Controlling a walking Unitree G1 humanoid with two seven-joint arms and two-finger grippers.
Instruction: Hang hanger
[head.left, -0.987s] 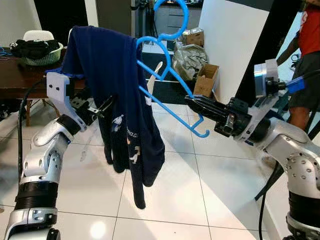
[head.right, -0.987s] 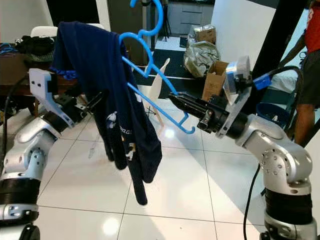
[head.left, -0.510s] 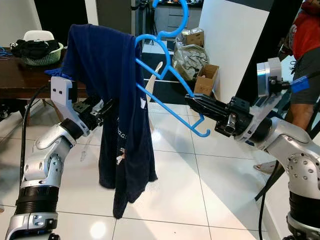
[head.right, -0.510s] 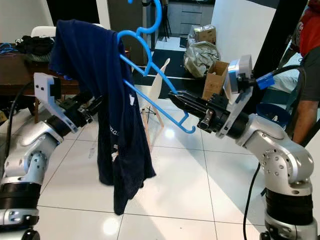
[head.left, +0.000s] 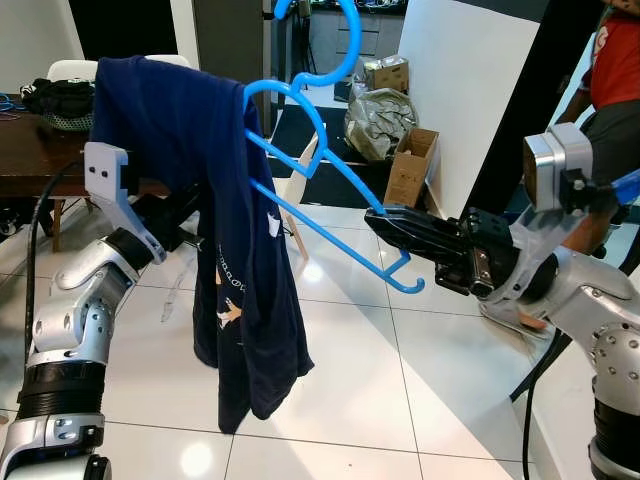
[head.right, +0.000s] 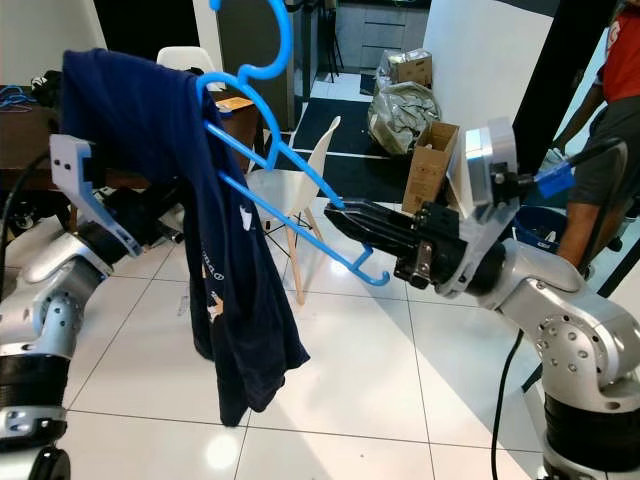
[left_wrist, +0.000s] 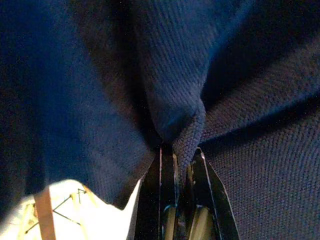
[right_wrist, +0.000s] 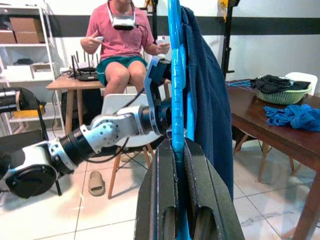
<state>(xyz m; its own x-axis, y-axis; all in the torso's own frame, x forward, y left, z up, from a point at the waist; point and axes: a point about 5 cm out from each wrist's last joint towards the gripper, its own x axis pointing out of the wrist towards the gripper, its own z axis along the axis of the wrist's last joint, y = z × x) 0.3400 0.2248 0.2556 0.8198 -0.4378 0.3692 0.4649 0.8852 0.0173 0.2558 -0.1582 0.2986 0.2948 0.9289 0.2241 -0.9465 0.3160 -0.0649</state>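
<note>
1. We hold the blue hanger (head.left: 330, 205) with our right gripper (head.left: 385, 220): its two black fingers are closed on the hanger's lower end, just by the small end hook, as the right wrist view shows with the blue bar clamped between them.
2. Our left gripper (left_wrist: 180, 165) is pinched on a fold of the navy shirt (head.left: 215, 220). In the head views that gripper is visible at the cloth's left edge, approx. level with the right one and well apart from it across the garment.
3. The shirt is draped over the far arm of the hanger, away from the right gripper. It hangs bunched on one side only, so we judge it is not neatly on both shoulders.
4. Progress, as we judge it: hanger lifted, garment on it, but the top hook (head.left: 335, 40) is free in the air above both grippers, and we cannot make out any rail or rod to receive it. So the hanging itself is not yet done; still to do is find a rail, bring the hook over it, then release.
5. Below the grippers is a glossy white tile floor (head.left: 350, 390).
6. Beyond the hanger stands a white chair (head.right: 300, 190); farther off are a cardboard box (head.left: 408, 165) and a crumpled silver bag (head.left: 375, 120).
7. Behind the left gripper is a dark wood table (head.left: 30, 165) w/ a basket of dark clothes (head.left: 60, 100).
8. Beside the right arm stands a person (head.left: 605, 100) in a red top.
</note>
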